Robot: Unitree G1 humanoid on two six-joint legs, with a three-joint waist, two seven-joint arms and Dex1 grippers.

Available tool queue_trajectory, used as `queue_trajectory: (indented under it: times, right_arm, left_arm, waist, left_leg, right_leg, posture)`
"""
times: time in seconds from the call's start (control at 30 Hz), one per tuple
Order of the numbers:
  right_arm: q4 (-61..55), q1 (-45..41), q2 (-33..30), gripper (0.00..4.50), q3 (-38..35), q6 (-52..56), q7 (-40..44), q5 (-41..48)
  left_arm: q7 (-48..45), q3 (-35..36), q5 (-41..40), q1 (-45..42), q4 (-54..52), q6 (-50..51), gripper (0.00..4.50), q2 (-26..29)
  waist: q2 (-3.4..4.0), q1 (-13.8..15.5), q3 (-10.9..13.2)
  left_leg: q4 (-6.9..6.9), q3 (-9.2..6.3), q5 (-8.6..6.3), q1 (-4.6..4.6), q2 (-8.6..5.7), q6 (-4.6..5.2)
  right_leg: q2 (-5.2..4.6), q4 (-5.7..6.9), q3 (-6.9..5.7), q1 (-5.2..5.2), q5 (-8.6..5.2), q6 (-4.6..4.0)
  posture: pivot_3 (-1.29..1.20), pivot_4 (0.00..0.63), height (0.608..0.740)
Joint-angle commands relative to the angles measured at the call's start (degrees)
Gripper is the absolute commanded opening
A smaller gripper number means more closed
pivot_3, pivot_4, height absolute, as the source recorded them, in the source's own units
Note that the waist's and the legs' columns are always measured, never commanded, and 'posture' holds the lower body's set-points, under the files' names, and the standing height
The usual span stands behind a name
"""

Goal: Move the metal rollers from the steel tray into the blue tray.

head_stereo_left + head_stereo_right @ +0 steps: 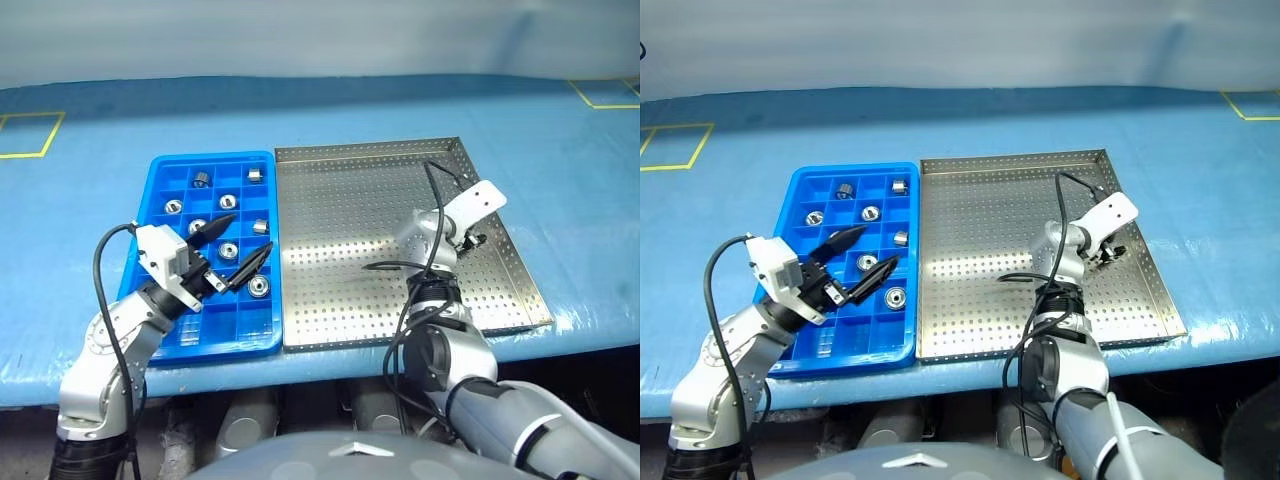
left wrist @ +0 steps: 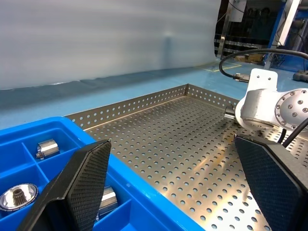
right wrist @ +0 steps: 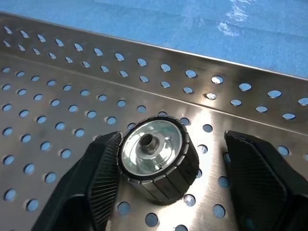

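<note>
One metal roller (image 3: pixel 156 161), a short silver cylinder with a central hole, lies on the perforated floor of the steel tray (image 1: pixel 340 300) close to its right wall. My right gripper (image 3: pixel 173 149) is open and straddles it: one finger (image 3: pixel 103 178) touches the roller, the other finger (image 3: pixel 255 178) stands apart from it. Several more rollers (image 1: pixel 229 250) sit in cells of the blue tray (image 1: pixel 215 157), which adjoins the steel tray's left side. Above the blue tray's near cells my left gripper (image 1: pixel 245 238) hovers open and holds nothing.
Both trays rest on a blue table covering (image 1: pixel 560 150) with yellow tape marks (image 1: pixel 30 135) at the far corners. The steel tray's low perforated wall (image 3: pixel 192 77) runs just behind the roller. The table's front edge (image 1: pixel 580 335) lies close to the trays.
</note>
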Motion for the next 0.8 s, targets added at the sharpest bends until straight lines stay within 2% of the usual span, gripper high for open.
queue_trajectory:
  times: [0.03, 0.1, 0.27, 0.33, 0.47, 0.6, 0.8]
  right_arm:
    - [-0.68, -0.72, -0.66, 2.61, 0.1, -0.59, -0.12, -0.48]
    - [-0.99, -0.5, -0.61, 1.93, 0.35, -0.22, 0.06, -0.62]
    - [-4.78, 0.5, 0.51, 1.85, 3.36, 1.91, 1.78, -2.26]
    - [-8.79, 1.77, 0.95, 1.85, 8.22, 3.92, 4.97, -5.4]
    - [-21.3, 6.25, 0.39, 1.85, 22.02, 8.83, 18.04, -11.77]
    - [-35.95, 9.88, -4.08, 1.85, 34.91, 18.02, 39.27, -10.66]
    - [-49.26, 12.16, -11.62, 1.85, 42.69, 27.23, 65.18, -1.45]
  left_arm:
    - [-0.03, 0.12, -0.49, -0.01, -1.7, -1.16, 4.5, -0.36]
    - [-0.05, 0.08, -0.45, -0.16, -1.59, -1.21, 4.5, -0.38]
    - [0.0, 0.07, -0.42, -0.62, -1.46, -1.32, 4.5, -0.48]
    - [0.01, 0.14, -0.44, -0.69, -1.5, -1.39, 4.5, -0.56]
    - [0.09, 0.54, -0.28, -0.39, -1.69, -2.04, 4.5, -0.74]
    - [0.56, 1.22, 0.87, 1.18, -2.05, -3.56, 4.5, -0.78]
    - [1.36, 3.16, 1.23, 4.69, -3.18, -7.48, 4.5, -2.03]
  waist:
    - [0.0, 0.03, 0.0]
    - [0.0, 0.07, 0.0]
    - [0.0, 0.01, 0.0]
    - [0.01, -0.1, 0.0]
    - [0.04, -0.33, 0.01]
    - [0.04, 0.14, 0.01]
    - [0.02, 1.33, 0.01]
  left_leg:
    - [0.0, 0.02, -0.01, 0.01, 0.0, 0.01]
    - [0.01, 0.05, -0.02, 0.01, 0.0, 0.04]
    - [0.04, 0.12, -0.04, 0.02, 0.0, 0.08]
    - [0.04, 0.16, -0.04, 0.02, 0.01, 0.09]
    - [0.03, 0.21, -0.06, 0.0, 0.03, 0.11]
    - [0.05, 0.15, -0.06, 0.0, 0.05, 0.11]
    - [0.11, 0.02, -0.09, -0.01, 0.02, 0.15]
  right_leg:
    - [0.0, 0.0, 0.01, 0.0, 0.01, 0.01]
    - [0.0, 0.0, 0.04, 0.0, 0.02, 0.03]
    - [0.0, -0.01, 0.11, 0.0, 0.04, 0.07]
    - [0.01, -0.01, 0.14, -0.02, 0.04, 0.07]
    - [0.02, 0.0, 0.17, -0.07, 0.05, 0.08]
    - [0.02, -0.01, 0.13, -0.07, 0.05, 0.09]
    - [-0.01, -0.09, 0.0, 0.02, 0.03, 0.09]
  posture:
    - [0.09, 0.15, 0.74]
    - [0.09, 0.15, 0.74]
    - [0.09, 0.15, 0.74]
    - [0.09, 0.15, 0.74]
    - [0.09, 0.15, 0.74]
    - [0.11, 0.15, 0.74]
    - [0.14, 0.15, 0.74]
